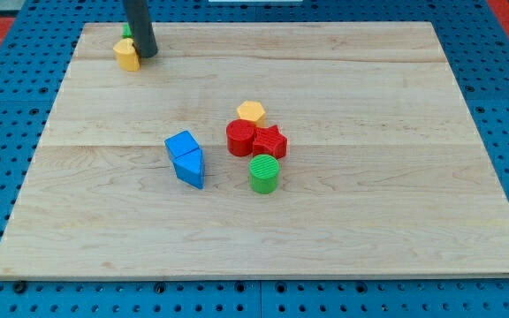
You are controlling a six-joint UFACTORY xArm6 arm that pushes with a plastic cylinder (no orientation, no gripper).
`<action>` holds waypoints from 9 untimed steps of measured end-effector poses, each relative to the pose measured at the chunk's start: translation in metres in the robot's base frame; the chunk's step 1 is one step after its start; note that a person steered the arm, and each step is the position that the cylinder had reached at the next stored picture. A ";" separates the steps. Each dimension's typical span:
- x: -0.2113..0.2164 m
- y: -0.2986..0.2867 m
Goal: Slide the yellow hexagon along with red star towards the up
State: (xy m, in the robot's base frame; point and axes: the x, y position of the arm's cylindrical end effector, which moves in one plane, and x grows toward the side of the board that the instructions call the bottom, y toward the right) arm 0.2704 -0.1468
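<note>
Right now your tip (pixel 145 55) sits at the table's (pixel 396 221) far left beside another yellow block (pixel 127 55), well apart from the mid-table yellow hexagon (pixel 251 111) touching the red cylinder (pixel 240 138) and red star (pixel 270 141); no claw shows.

My tip (pixel 146 55) sits at the lower end of a straight dark rod that comes down from the view's top edge near the left, leaning very slightly toward the view's right as it descends, its blunt rounded end resting at table height.
</note>
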 end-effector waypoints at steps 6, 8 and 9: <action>0.169 0.167; 0.172 0.241; 0.219 0.254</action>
State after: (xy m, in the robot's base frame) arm 0.4895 0.1068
